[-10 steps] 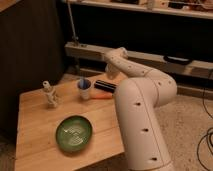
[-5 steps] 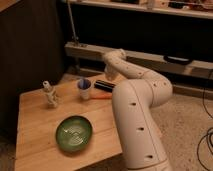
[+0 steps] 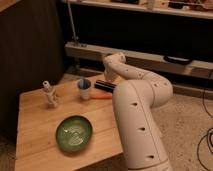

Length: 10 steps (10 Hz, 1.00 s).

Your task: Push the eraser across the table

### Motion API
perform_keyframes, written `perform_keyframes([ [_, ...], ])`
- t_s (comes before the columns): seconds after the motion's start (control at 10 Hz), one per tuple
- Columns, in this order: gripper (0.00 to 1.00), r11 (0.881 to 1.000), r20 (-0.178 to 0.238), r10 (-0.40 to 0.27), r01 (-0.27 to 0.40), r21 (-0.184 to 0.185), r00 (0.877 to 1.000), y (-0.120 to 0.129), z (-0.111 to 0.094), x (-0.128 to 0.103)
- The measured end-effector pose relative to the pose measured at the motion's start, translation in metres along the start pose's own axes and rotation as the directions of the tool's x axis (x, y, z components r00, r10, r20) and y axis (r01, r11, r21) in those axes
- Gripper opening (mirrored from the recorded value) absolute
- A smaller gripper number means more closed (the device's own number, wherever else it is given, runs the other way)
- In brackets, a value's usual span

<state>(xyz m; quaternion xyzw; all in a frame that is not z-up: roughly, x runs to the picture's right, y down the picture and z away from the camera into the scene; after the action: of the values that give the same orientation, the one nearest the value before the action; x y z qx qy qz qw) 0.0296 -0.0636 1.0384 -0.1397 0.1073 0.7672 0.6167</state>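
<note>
The eraser (image 3: 103,85), a small black block, lies on the far right part of the light wooden table (image 3: 39,146), just right of the cup. My gripper (image 3: 109,77) hangs at the end of the white arm, right above and behind the eraser's right end. It is shut and holds nothing. Whether it touches the eraser I cannot tell, since the wrist and forearm cover that spot.
A white cup with a blue rim (image 3: 84,89) stands left of the eraser. A thin orange marker (image 3: 100,96) lies in front of it. A green plate (image 3: 73,132) sits near the front and a small pale figurine (image 3: 49,94) at the left. A low shelf (image 3: 150,54) runs behind the table.
The wrist has dipped slightly toward the table's far right corner. The eraser, cup and marker lie where they were.
</note>
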Motion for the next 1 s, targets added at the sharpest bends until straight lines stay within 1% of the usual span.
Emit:
perform_keyframes([
  [0.3,0.0,1.0,0.01,-0.025,0.025,0.004,1.0,0.007,0.008,0.002],
  [0.4,0.0,1.0,0.002,-0.024,0.024,-0.003,1.0,0.011,0.01,0.003],
  [0.5,0.0,1.0,-0.021,-0.023,0.023,-0.013,1.0,0.011,0.01,0.004],
  [0.6,0.0,0.999,-0.052,-0.025,0.023,-0.031,0.998,0.012,0.009,0.006],
  [0.7,0.0,0.998,-0.106,-0.032,0.025,-0.066,0.994,0.013,0.004,0.008],
  [0.8,0.0,0.997,-0.161,-0.041,0.029,-0.077,0.986,0.012,0.0,0.01],
  [0.9,0.0,0.996,-0.217,-0.06,0.043,-0.083,0.974,0.016,-0.005,0.017],
  [1.0,0.0,0.993,-0.268,-0.099,0.079,-0.086,0.958,0.024,-0.009,0.03],
])
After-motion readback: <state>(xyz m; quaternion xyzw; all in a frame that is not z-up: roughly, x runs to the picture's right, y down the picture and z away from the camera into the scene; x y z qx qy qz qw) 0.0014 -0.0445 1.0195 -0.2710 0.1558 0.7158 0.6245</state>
